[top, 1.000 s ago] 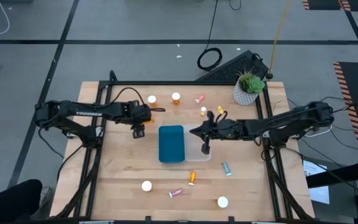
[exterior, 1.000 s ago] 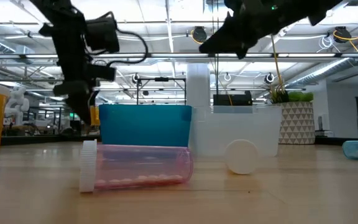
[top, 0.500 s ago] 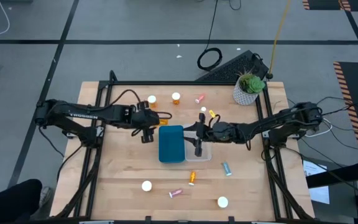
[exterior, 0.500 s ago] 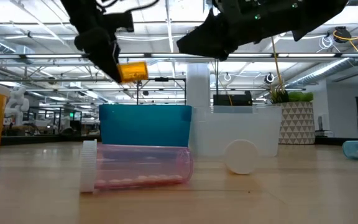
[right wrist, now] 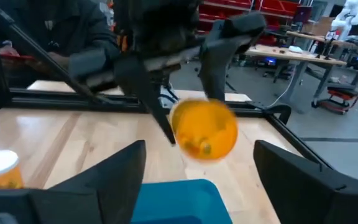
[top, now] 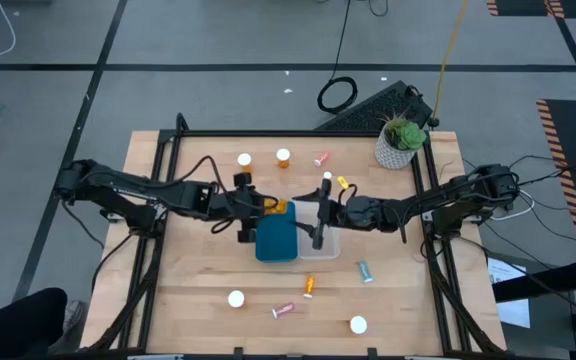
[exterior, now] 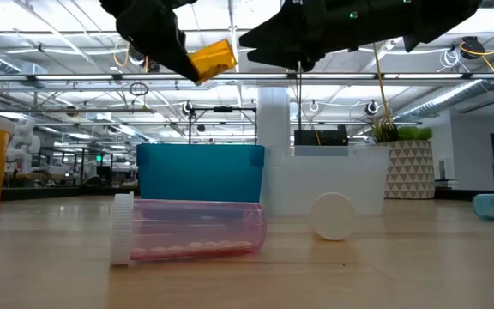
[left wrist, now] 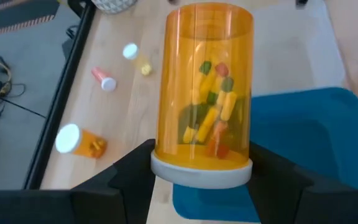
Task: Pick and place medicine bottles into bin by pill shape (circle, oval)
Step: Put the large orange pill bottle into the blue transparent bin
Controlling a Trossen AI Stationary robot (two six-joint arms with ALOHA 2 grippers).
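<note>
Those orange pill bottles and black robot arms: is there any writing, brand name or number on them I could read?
None can be read.
Amber bottle in the left gripper: no label showing, only pills inside.
Left arm: pale lettering, too small to read.
Right gripper, teal bin: no text visible.

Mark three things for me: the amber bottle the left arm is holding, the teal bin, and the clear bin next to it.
amber bottle (left wrist: 205, 93): left wrist view, middle of its body, pills showing inside.
teal bin (top: 275, 237): high view, centre of the bin.
clear bin (exterior: 354, 184): low view, its front wall, above the white cap.
</note>
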